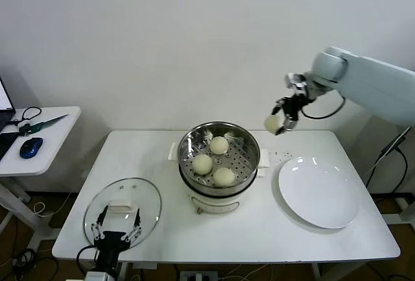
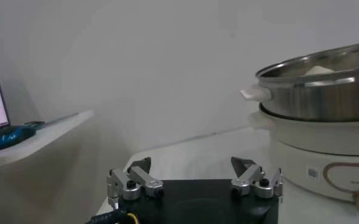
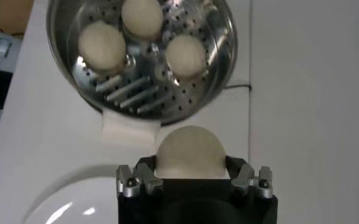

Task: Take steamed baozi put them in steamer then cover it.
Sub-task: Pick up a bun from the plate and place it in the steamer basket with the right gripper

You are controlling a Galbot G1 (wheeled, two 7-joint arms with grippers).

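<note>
Left hand (image 1: 117, 226) open, seemingly above cover (image 1: 146, 196); right hand (image 1: 280, 120) clasping baozi (image 1: 272, 122) above table (image 1: 162, 158).

Steamer (image 2: 325, 91) cut off at the left wrist picture's edge, only one baozi top (image 2: 318, 70) peeking over its rim.
</note>
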